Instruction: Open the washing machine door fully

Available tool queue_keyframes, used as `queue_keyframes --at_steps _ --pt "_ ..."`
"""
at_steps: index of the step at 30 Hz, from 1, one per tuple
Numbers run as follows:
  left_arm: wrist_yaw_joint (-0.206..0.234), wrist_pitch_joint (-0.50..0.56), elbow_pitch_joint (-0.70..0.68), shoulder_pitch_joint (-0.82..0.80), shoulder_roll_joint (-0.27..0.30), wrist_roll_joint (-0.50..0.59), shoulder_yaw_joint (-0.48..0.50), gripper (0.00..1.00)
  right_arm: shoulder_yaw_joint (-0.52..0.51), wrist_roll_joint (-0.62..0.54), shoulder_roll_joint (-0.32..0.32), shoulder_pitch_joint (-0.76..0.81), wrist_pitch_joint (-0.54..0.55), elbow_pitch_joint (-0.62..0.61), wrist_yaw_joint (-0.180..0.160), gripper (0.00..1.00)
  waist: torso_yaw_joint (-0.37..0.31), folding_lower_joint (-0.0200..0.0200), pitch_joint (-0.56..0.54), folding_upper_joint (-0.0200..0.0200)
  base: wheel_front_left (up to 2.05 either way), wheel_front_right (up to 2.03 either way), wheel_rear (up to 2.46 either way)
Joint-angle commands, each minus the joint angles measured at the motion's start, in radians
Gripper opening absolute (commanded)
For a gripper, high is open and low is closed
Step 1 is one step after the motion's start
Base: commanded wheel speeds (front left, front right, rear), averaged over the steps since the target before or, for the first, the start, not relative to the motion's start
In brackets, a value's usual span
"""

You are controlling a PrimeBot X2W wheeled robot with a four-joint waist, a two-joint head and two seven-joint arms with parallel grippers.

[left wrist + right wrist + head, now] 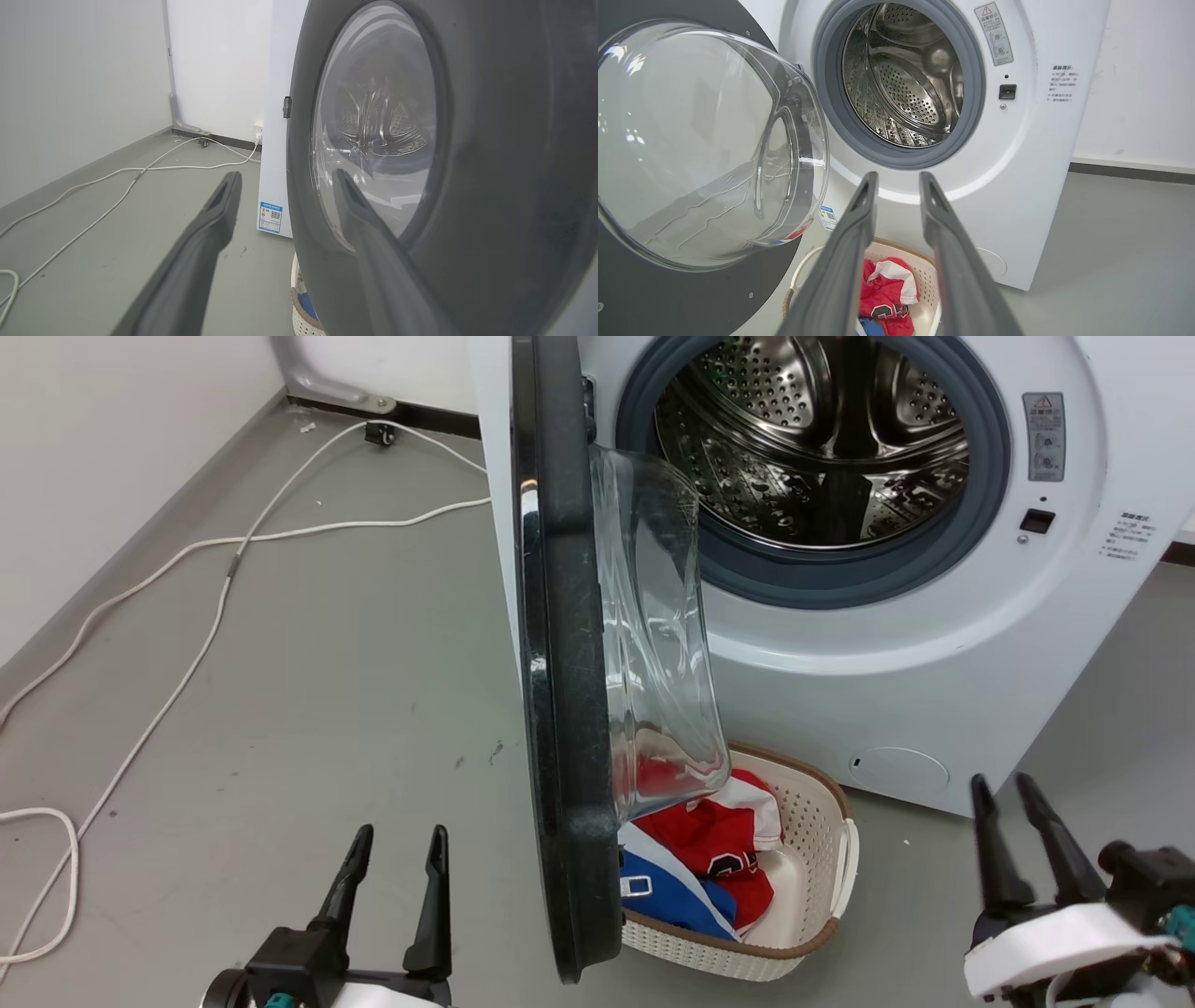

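Though swung well out from the drum (pixel 822 439), stands roughly square to the front of the washing machine (pixel 934 691): washing machine door (pixel 560 663), edge-on at the centre of the head view, long axis running from the top edge of the frame to the bottom edge. Glossy black outer face turned to the left of the frame; clear glass bowl (pixel 653 644) bulging to the right, toward the machine. Hinged near the top centre, on the machine's front corner. Left pincer (pixel 401 835) at the lower left, near the door's black face, fingers spread and empty; in the left wrist view, one finger (pixel 364 224) crossing the door's glass, contact impossible to judge. Right pincer (pixel 1002 784) at the lower right, fingers parted, gripping nothing, well apart from the door on its glass side. Between door and right pincer, on the floor (pixel 327 709) at the machine's foot, white laundry basket (pixel 812 812) with a brown rim, partly under the glass bowl; inside it a red-and-white garment (pixel 719 840) and a blue one (pixel 667 896). White cable (pixel 233 555) looping across the floor at the left.
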Motion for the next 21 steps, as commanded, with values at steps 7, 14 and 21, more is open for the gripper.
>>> queue_keyframes --at_steps 7,14,21 --pt "-0.003 -0.003 0.006 -0.005 -0.001 0.002 -0.009 1.0 -0.081 -0.077 0.102 0.048 -0.03 -0.044 0.0 1.0 -0.021 0.0 0.015 0.0 0.0 0.0 0.0" --pt "-0.004 -0.003 0.02 -0.014 -0.001 -0.001 -0.018 1.0 -0.088 -0.117 0.116 0.068 -0.03 -0.098 0.0 1.0 -0.022 0.0 0.015 0.0 0.0 0.0 0.0" --pt "-0.002 -0.003 0.023 -0.01 -0.001 -0.004 -0.024 1.0 -0.094 -0.113 0.118 0.078 -0.03 -0.099 0.0 1.0 -0.024 0.0 0.011 0.0 0.0 0.0 0.0"
